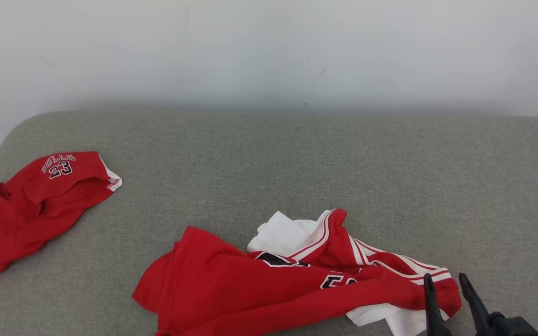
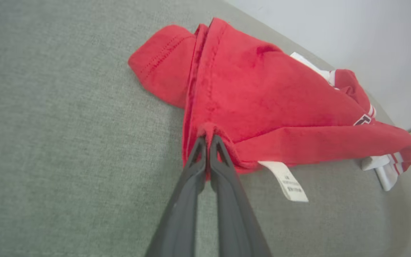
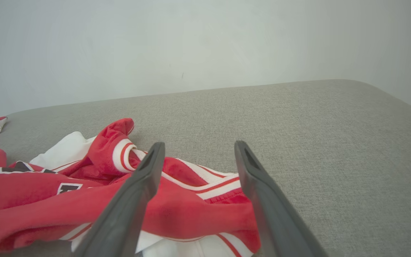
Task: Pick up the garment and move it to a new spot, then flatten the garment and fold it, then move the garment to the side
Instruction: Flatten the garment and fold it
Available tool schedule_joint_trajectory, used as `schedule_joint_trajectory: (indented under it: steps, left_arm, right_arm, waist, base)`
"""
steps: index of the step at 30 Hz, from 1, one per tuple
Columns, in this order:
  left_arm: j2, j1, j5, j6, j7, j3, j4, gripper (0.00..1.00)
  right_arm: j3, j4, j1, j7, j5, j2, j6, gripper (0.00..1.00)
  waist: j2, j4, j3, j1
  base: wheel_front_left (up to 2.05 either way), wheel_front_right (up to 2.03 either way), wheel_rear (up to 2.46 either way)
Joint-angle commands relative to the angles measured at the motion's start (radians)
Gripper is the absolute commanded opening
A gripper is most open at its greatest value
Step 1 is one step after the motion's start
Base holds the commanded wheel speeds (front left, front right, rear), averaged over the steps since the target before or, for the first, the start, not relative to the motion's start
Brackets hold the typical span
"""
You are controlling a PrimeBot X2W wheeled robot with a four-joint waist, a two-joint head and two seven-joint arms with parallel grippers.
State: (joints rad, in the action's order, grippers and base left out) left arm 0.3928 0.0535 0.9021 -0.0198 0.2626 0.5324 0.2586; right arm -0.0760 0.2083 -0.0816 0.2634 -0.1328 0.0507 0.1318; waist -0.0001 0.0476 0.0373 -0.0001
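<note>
Left gripper point(image 2: 207, 140) has its two long dark fingers pressed together on a small raised fold of the red jersey point(image 2: 262, 96). It pinches the cloth at a hemmed edge just beside a white care label point(image 2: 287, 180), which lies flat on the grey upholstered surface point(image 2: 66, 125). From that pinch the red cloth spreads away up the left wrist view, with one rounded sleeve end folded out to the left and the white parts at the far right.

In the head view the jersey lies crumpled on the near middle of the surface. Its plain red body is bunched to the left. A white panel, red-and-white striped trim and bits of dark lettering show toward the right.

At the jersey's right end is the right gripper point(image 1: 445, 278), its fingers spread well apart with nothing clamped between them. In the right wrist view the two fingers rise over a red band edged with white stripes, and the cloth shows in the gap between them. Whether the tips touch the fabric cannot be told.

A second red garment point(image 1: 35, 205), marked "BULLS 23", lies at the far left edge of the surface, well apart from the jersey. A white wall point(image 1: 269, 51) stands behind.
</note>
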Motion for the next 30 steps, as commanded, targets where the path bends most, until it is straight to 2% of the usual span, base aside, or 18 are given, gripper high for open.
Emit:
schedule_joint_trajectory:
  steps: [1, 6, 10, 21, 30]
  left_arm:
    - [-0.016, 0.006, -0.026, -0.012, 0.003, -0.031, 0.0, 1.0]
    - [-0.071, 0.044, -0.106, -0.045, 0.003, -0.196, -0.068, 1.0]
    - [-0.097, 0.069, -0.157, -0.053, 0.003, -0.254, -0.085, 1.0]
    - [-0.15, 0.103, -0.237, -0.055, 0.004, -0.24, 0.091, 1.0]
    - [-0.194, 0.074, -0.277, -0.076, 0.004, -0.262, 0.176, 1.0]
  right_arm:
    - [-0.004, -0.003, -0.011, 0.001, 0.004, -0.001, -0.002, 1.0]
    - [-0.013, -0.009, -0.031, 0.001, 0.0, -0.001, -0.002, 1.0]
    - [-0.014, -0.007, -0.046, 0.001, 0.0, -0.001, -0.002, 1.0]
    - [-0.032, 0.027, -0.16, 0.001, 0.002, -0.001, -0.002, 1.0]
    - [0.03, 0.151, -0.096, 0.001, -0.043, -0.001, -0.002, 1.0]
  waist:
    - [0.0001, 0.001, -0.005, 0.0001]
    - [0.0001, 0.007, -0.023, 0.0001]
    - [0.0001, 0.007, -0.038, 0.0001]
    - [0.0001, 0.005, -0.039, 0.0001]
    - [0.0001, 0.009, -0.018, 0.0001]
  base:
    - [0.0, 0.0, 0.0]
    - [0.0, 0.0, 0.0]
    - [0.0, 0.0, 0.0]
    - [0.0, 0.0, 0.0]
    - [0.0, 0.0, 0.0]
